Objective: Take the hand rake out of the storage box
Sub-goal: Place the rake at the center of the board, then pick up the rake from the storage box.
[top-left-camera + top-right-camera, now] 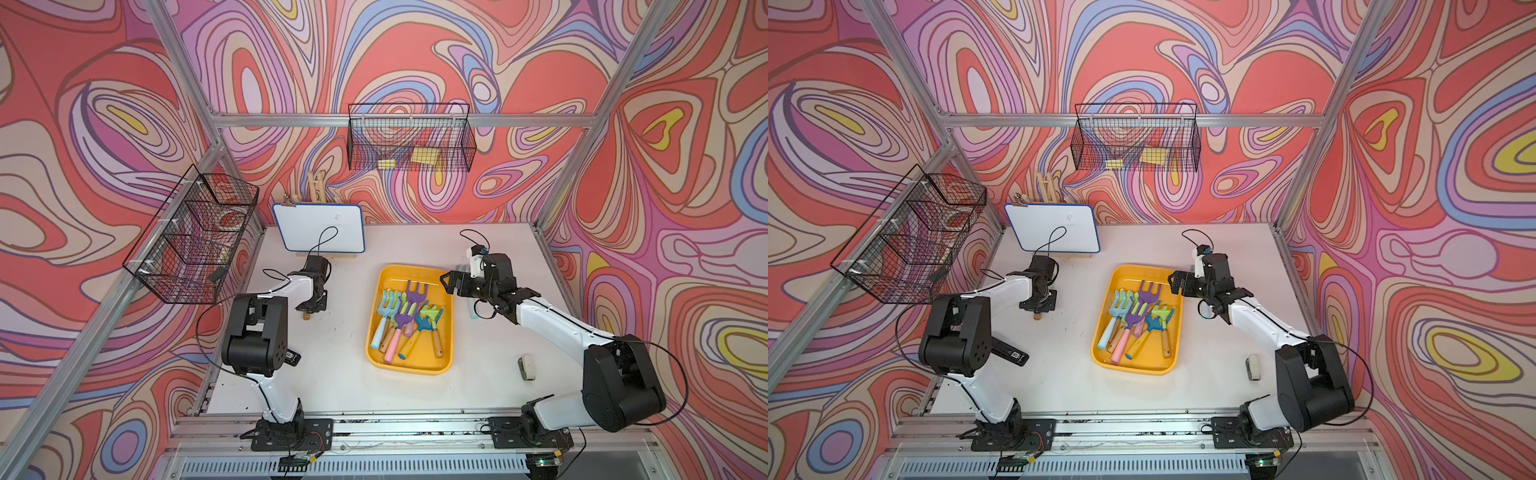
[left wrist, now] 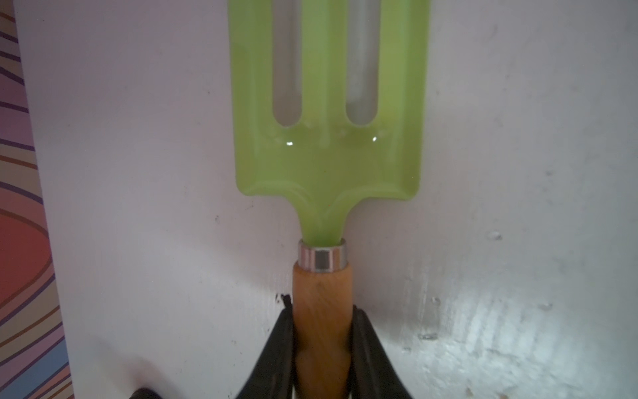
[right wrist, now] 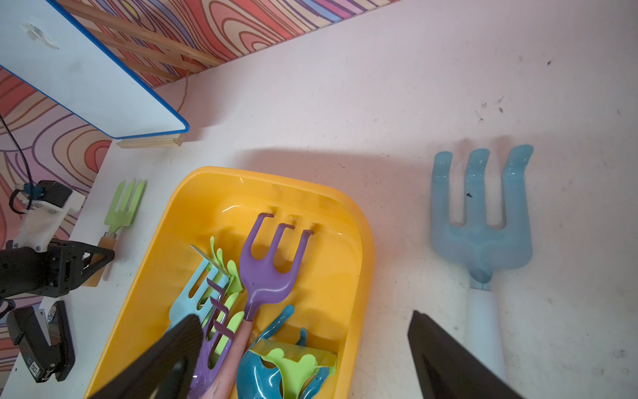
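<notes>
Left gripper is clamping tight on the wood handle of the green rake, tines sticking out past the fingertips, down at the table and well clear of the box. Right gripper is hanging wide open, gripping nothing, one finger over the box, a blue rake just beside the other. I'm counting roughly six tools piled in the box, two outside. Stapler label's showing too blurry for reading
</notes>
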Robot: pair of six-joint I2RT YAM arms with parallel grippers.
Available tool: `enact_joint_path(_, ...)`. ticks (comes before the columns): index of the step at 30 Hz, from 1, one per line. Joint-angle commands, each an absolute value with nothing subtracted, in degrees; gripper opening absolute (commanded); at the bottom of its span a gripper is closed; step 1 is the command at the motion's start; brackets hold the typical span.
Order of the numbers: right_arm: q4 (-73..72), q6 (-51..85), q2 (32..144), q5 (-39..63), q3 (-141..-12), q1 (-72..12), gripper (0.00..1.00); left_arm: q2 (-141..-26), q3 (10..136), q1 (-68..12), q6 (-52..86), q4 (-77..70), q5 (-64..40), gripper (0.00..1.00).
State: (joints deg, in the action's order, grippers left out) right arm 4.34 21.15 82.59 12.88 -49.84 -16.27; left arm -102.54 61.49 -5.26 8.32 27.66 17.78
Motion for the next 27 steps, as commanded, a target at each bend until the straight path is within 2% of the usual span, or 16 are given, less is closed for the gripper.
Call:
enact_joint_path(1, 4.66, 20.64, 81.42, 12.65, -49.31, -16.44, 0.98, -102.79, 61.92, -5.26, 7.73, 27.5, 16.85, 0.22)
enact_joint_path(8, 4.68, 20.58, 81.91, 12.72, -49.48, -16.39, 0.98, -101.23, 60.97, -5.27, 8.35, 26.47, 18.47, 0.29)
enact_joint_path(11, 4.77, 20.54, 81.91, 12.75, -49.48, -16.4, 0.98, -99.87, 60.17, -5.2, 8.44, 25.68, 18.71, 0.35)
enact_joint_path(15, 4.93, 20.1, 81.57, 12.92, -49.4, -16.43, 0.98, -98.69, 59.73, -5.22, 8.8, 25.42, 18.13, 0.49)
enact_joint_path(20, 5.11, 20.03, 81.16, 12.52, -49.37, -16.42, 0.98, -96.59, 58.98, -5.26, 9.21, 25.04, 17.13, 0.71)
enact_joint_path(27, 4.93, 19.51, 80.66, 11.91, -49.04, -16.44, 0.98, -90.47, 56.53, -7.0, 9.49, 22.49, 13.46, 0.74)
